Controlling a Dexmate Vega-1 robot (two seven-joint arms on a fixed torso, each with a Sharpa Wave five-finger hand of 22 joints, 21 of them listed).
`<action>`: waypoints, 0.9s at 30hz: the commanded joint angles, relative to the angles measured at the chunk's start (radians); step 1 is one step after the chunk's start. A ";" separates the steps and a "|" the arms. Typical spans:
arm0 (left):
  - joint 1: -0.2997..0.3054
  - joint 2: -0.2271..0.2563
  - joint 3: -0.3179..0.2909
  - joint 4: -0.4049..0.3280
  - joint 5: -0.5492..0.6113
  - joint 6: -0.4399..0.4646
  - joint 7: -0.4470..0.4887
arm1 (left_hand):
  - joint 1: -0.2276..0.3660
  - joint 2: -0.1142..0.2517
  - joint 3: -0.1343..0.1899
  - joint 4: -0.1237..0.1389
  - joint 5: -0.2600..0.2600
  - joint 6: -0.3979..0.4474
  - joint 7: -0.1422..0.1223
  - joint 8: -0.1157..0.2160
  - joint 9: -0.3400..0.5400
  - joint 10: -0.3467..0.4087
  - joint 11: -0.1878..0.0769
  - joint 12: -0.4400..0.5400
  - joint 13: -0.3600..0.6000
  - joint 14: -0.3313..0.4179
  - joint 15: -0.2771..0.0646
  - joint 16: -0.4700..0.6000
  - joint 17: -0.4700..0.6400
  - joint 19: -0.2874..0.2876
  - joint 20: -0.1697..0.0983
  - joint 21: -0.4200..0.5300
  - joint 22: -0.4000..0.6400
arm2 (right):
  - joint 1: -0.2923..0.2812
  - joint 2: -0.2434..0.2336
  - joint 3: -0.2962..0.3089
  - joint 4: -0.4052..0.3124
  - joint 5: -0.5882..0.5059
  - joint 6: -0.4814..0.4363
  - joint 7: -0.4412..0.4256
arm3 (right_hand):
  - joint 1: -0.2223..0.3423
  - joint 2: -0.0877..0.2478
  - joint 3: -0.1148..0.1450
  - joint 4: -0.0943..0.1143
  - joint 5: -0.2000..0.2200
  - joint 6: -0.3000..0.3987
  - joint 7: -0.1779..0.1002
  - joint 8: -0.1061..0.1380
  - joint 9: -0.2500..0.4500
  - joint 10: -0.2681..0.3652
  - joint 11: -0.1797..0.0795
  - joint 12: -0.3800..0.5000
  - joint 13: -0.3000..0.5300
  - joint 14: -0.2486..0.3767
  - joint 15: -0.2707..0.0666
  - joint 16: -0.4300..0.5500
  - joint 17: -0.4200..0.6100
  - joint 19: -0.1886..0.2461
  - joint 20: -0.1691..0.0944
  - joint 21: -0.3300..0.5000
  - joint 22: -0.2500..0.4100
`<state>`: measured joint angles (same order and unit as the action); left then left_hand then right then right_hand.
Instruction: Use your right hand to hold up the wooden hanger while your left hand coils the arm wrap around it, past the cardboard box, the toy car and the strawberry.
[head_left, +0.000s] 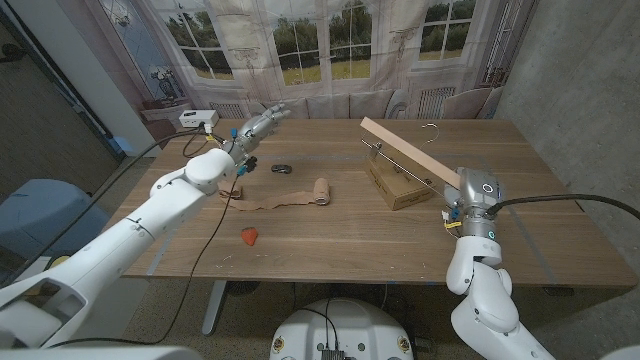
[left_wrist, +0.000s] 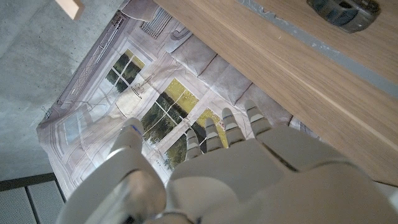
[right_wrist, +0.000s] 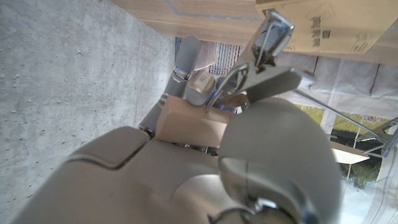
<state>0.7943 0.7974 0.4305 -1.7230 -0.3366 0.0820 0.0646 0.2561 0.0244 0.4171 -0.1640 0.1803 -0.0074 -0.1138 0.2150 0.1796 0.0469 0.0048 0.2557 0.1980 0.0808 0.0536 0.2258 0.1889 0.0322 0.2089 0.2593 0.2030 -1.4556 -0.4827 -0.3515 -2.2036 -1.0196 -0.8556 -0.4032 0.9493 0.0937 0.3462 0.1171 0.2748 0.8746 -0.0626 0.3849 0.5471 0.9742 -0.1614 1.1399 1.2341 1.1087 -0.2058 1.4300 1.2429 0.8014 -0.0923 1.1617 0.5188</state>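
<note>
Pale wood: the wooden hanger (head_left: 410, 152) slants up over the right half of the table, its near end gripped by the right hand (head_left: 462, 203), fingers wrapped round the bar, seemingly so it stays lifted for wrapping. Beneath it sits the cardboard box (head_left: 397, 186). The tan arm wrap (head_left: 288, 196) lies half unrolled at centre, untouched. The left hand (head_left: 262, 124) hovers far left, fingers straight and apart, holding nothing. The strawberry (head_left: 249, 235) lies nearer, the toy car (head_left: 281, 168) farther.

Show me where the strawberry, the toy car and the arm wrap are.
strawberry (head_left: 249, 235), head view, middle of the red fruit.
toy car (head_left: 281, 168), head view, its dark body.
arm wrap (head_left: 321, 190), head view, the rolled end.
</note>
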 joint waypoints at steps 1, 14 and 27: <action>-0.027 0.118 0.029 -0.117 0.062 0.143 -0.090 | 0.026 -0.004 0.005 -0.009 0.005 0.004 0.011 0.006 0.002 -0.001 0.003 0.004 0.003 0.003 0.002 -0.004 0.005 0.002 0.004 0.004 0.001 | -0.084 -0.044 0.061 -0.062 0.194 0.047 -0.248 | -0.073 0.082 0.003 0.005 0.007 -0.003 0.004 0.017 0.020 0.004 -0.010 0.017 0.004 -0.004 -0.007 0.021 0.005 0.002 -0.073 0.015 0.000; -0.119 0.196 0.100 -0.186 0.146 0.261 -0.255 | 0.095 -0.053 -0.001 -0.021 0.028 0.018 0.039 0.007 0.005 0.012 0.003 0.005 0.008 0.003 -0.007 -0.009 0.007 0.015 0.002 0.004 -0.001 | -0.156 -0.067 0.122 -0.095 0.299 0.128 -0.397 | -0.078 0.082 0.005 0.012 0.012 -0.028 -0.001 0.038 0.058 0.008 -0.019 0.048 0.006 -0.008 -0.007 0.059 0.005 -0.011 -0.079 0.040 0.003; -0.209 0.234 0.181 -0.269 0.272 0.403 -0.388 | 0.307 -0.133 -0.005 -0.020 0.102 0.041 0.050 0.012 0.009 0.017 -0.061 0.002 0.022 -0.009 -0.018 -0.019 0.010 0.037 0.002 -0.003 -0.005 | -0.168 -0.074 0.131 -0.086 0.331 0.169 -0.470 | -0.083 0.089 0.011 0.020 0.016 -0.041 -0.001 0.057 0.088 0.014 -0.021 0.076 0.007 -0.009 -0.007 0.087 0.005 -0.012 -0.081 0.060 -0.001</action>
<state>0.6584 0.9966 0.5461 -1.9292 -0.1617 0.3714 -0.2100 0.5292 -0.0980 0.4118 -0.1823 0.2700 0.0220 -0.0610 0.2224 0.1842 0.0669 -0.0466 0.2557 0.2165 0.0770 0.0391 0.2089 0.1933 0.0645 0.2087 0.2593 0.1951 -1.6084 -0.5469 -0.2301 -2.2890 -0.7206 -0.7160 -0.8051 0.9388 0.0996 0.3532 0.1326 0.2825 0.8404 -0.0648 0.4334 0.6282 0.9742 -0.1724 1.2077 1.2382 1.1013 -0.2020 1.5025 1.2426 0.7926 -0.0906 1.2129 0.5184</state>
